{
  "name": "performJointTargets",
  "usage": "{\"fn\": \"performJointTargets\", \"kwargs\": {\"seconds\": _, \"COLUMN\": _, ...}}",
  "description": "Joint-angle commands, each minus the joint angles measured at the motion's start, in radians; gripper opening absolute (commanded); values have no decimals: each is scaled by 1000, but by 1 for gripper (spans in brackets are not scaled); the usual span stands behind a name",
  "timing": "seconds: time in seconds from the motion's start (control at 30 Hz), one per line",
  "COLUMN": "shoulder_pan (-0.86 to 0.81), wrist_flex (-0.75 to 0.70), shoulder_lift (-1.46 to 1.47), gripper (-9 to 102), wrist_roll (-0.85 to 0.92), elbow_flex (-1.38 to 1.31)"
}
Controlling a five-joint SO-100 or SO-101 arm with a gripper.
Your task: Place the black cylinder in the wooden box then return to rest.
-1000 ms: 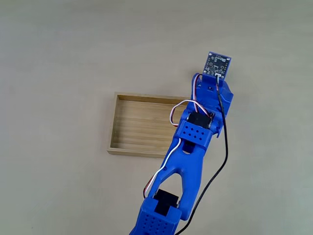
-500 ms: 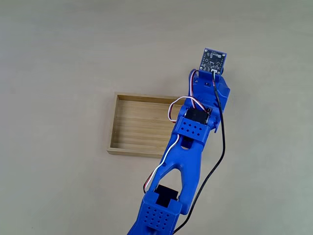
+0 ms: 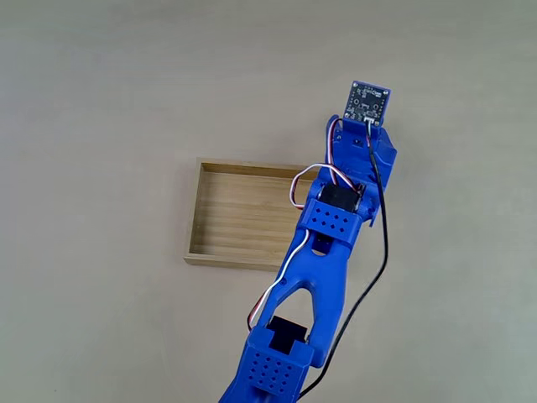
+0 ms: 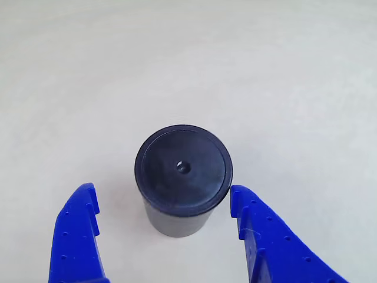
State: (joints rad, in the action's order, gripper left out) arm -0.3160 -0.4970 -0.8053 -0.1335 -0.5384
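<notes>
The black cylinder (image 4: 182, 177) stands upright on the pale table in the other view, its round flat top facing the camera. My gripper (image 4: 164, 197) is open, with one blue finger (image 4: 79, 230) to the cylinder's left and the other finger (image 4: 265, 236) to its right; neither touches it. In the fixed view the blue arm (image 3: 331, 227) reaches up from the bottom edge and covers the right end of the wooden box (image 3: 239, 214), whose visible floor holds nothing. The arm's wrist hides the cylinder and the fingers in that view.
A small circuit board (image 3: 369, 102) sits at the arm's tip, beyond the box's upper right corner. A black cable (image 3: 382, 252) and coloured wires run along the arm. Bare pale table (image 3: 109, 101) surrounds the box.
The arm's tip has shifted slightly up and to the left in the fixed view over the last second. The box has not moved.
</notes>
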Motion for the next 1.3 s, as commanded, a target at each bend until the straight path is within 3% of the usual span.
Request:
{"fn": "performJointTargets", "kwargs": {"seconds": 0.0, "shoulder_pan": -18, "wrist_flex": 37, "shoulder_lift": 41, "gripper": 34, "wrist_roll": -18, "elbow_flex": -129}}
{"fn": "performJointTargets", "kwargs": {"seconds": 1.27, "shoulder_pan": 3, "wrist_flex": 37, "shoulder_lift": -124, "gripper": 34, "wrist_roll": -34, "elbow_flex": -341}}
